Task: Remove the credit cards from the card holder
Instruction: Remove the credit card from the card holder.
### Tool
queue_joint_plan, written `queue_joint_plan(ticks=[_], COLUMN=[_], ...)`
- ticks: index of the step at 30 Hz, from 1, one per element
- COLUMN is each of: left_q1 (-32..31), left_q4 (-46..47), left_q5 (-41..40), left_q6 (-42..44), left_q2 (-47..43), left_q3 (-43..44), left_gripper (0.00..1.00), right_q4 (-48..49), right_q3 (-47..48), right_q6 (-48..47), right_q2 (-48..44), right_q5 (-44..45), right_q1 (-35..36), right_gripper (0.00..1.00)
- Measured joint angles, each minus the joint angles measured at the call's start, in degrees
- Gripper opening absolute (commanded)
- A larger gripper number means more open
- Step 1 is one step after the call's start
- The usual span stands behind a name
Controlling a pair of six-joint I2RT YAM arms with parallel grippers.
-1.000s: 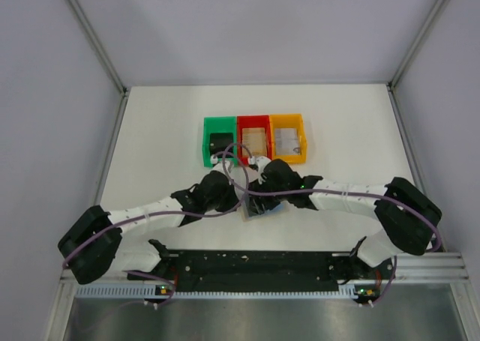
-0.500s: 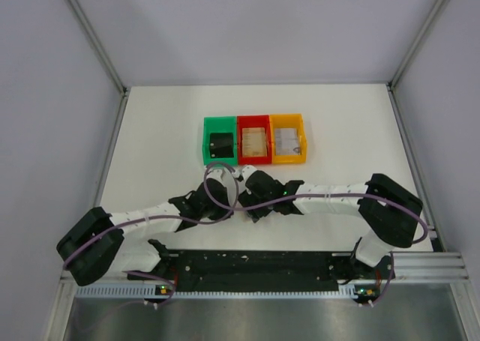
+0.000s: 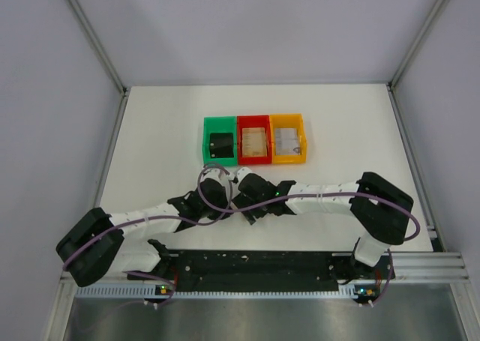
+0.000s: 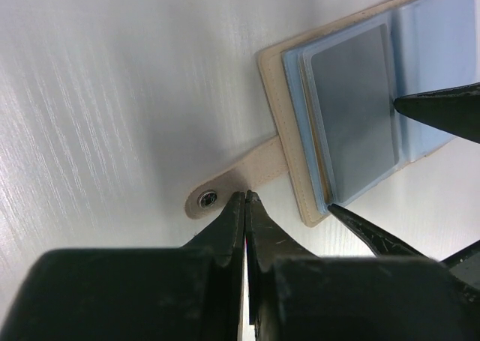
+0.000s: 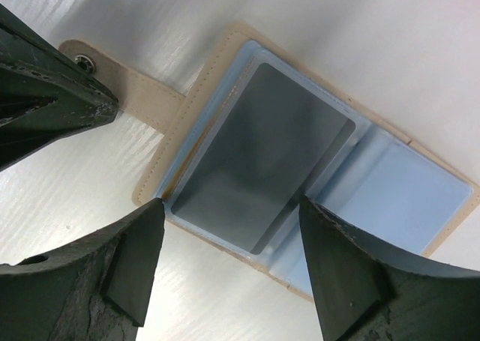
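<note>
Tan-brown at the border and light blue inside, the card holder (image 5: pixel 405 198) lies open and flat on the white table (image 3: pixel 150 131), with the inner side up and its two blue panels next to each other. In the top view the two wrists meet over it and hide it. The place is between the two arms, a little in front of the green bin (image 3: pixel 220 140), the red bin (image 3: pixel 254 139) and the orange bin (image 3: pixel 288 138), which stand farther back in one row, side by side. A grey card (image 5: pixel 255 154) sits in the sleeve of one panel; its rounded corners and long edges are visible, and it lies inside the tan border. From the outer edge of this panel a tan strap (image 4: pixel 251 172) with a metal stud (image 4: pixel 208 199) goes out flat on the table. The left gripper (image 4: pixel 246 198) has its fingers fully together, and the joined tips stand at the strap, between the stud and the border of the holder; I cannot tell if they press on it. The right gripper (image 5: pixel 231 206) has its fingers well apart, one on each side of the panel with the card: one tip at the corner of the tan border, the other at the long edge of the card by the fold. Whether these tips touch is not clear. White table surface shows beyond the outer edges of the holder in both wrist views.
</note>
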Motion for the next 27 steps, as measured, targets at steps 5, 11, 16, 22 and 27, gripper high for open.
queue_joint_plan(ticks=[5,11,16,22,27], left_q1=[0.17,0.37,0.46,0.52,0.52], left_q4=[0.22,0.35,0.52,0.52,0.02], left_q5=[0.02,0.20,0.24,0.24,0.68], left_q6=[-0.11,-0.11,0.11,0.39,0.63], left_q2=[0.00,0.00,0.00,-0.13,-2.36], left_q3=[-0.11,-0.17,-0.22,-0.24,-0.37], left_gripper=[0.00,0.00,0.00,0.00,0.00], right_q4=[-1.14,-2.12,-3.23,-4.92,-4.22], right_q3=[0.55,1.09,1.27,1.27,0.63], right_q6=[0.46,0.90,0.94,1.03,1.55], right_q2=[0.50,0.46,-0.20,-3.67,-6.75], right_q5=[1.64,2.75,2.97,3.04,1.68], right_q1=[0.17,0.33,0.37,-0.09,-1.73], right_gripper=[0.57,0.42,0.34,0.33,0.33])
